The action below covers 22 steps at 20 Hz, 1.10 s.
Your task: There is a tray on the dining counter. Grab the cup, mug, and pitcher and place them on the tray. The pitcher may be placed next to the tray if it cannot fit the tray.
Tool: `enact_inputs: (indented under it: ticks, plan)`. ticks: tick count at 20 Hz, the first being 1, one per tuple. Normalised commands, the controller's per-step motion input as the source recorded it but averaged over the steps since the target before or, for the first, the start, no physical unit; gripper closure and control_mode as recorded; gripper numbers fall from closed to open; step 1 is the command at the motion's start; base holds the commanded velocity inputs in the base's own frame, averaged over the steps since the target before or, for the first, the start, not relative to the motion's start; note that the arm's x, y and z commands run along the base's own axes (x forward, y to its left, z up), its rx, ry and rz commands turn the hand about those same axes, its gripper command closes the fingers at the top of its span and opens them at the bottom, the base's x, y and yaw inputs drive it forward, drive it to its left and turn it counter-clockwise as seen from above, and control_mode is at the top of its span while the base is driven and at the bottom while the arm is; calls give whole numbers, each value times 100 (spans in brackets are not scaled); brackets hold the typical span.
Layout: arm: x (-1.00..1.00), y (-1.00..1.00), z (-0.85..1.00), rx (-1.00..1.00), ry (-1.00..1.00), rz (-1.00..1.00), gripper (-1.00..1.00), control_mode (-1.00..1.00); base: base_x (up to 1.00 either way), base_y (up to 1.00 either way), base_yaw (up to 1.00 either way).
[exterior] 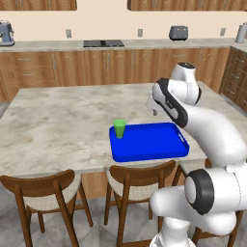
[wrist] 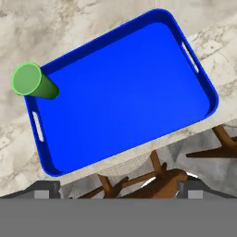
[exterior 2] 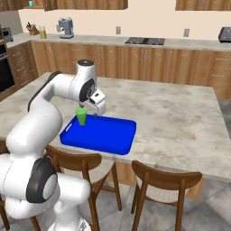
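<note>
The blue tray (exterior: 149, 142) (exterior 2: 103, 135) (wrist: 125, 92) lies near the front edge of the dining counter (exterior: 58, 120) (exterior 2: 180, 117). The green cup (exterior: 119, 128) (exterior 2: 81, 116) (wrist: 30, 79) stands upright in its far left corner. My gripper (exterior: 153, 107) (exterior 2: 96, 110) (wrist: 118, 187) hangs above the tray's far edge, pointing down, open and empty, to the right of the cup and apart from it. The pitcher (exterior 2: 43, 32), with orange liquid, stands far off on the wall counter at the left. A small teal shape (exterior 2: 30, 3) above it may be the mug.
Wooden chairs (exterior: 43, 188) (exterior: 140, 176) (exterior 2: 164, 180) are tucked under the counter's front edge. The wall counter behind holds a cooktop (exterior: 103, 43), a toaster (exterior: 178, 32) and a coffee machine (exterior 2: 66, 27). My own arm stands over the tray's right end.
</note>
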Motion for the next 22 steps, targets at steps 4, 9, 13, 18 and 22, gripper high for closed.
enact_inputs:
  ticks: [4, 9, 13, 18, 22]
  plan:
    - [-41, 0, 18, 0, -18, 10, -100, -100, 0, 0, 0]
    - [-47, 0, 21, -3, -5, 4, -100, -100, 0, 0, 0]
    - [-54, 0, 16, -7, 0, 1, -100, -100, 0, 0, 0]
    - [-48, 0, 17, -7, 0, 0, -100, -100, 0, 0, 0]
    - [-46, 0, 9, -8, 0, 2, -100, -100, 0, 0, 0]
